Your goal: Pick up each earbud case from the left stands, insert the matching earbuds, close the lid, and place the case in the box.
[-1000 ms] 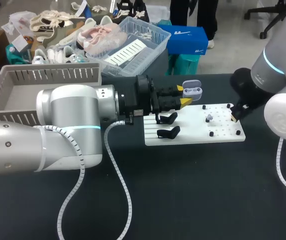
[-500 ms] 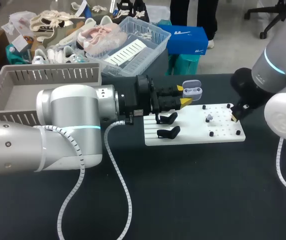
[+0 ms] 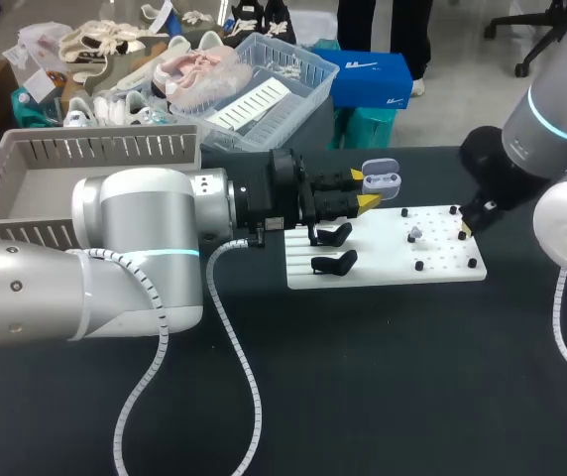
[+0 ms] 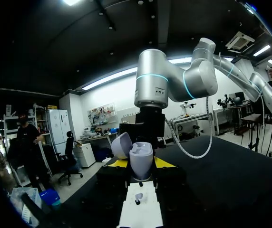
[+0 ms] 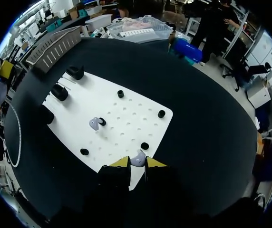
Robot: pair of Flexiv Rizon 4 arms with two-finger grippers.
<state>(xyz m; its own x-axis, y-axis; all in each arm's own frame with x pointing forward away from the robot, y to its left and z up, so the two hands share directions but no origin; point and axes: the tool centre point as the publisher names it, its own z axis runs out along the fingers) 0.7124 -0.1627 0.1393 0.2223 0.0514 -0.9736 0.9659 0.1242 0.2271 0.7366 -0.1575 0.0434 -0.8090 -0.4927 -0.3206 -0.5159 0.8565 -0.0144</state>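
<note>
Left tool (image 3: 363,190) clenches pale lilac plastic earbud case (image 3: 383,179), lid open so we can load it | right tool (image 5: 137,164) pinches small lilac earbud (image 5: 137,158) at edge of white pegboard (image 5: 79,114)

Earbud (image 3: 414,234) on board (image 3: 393,270), box (image 3: 95,151) left.

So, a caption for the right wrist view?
Right gripper holds one earbud above the white board; second earbud on it.
</note>
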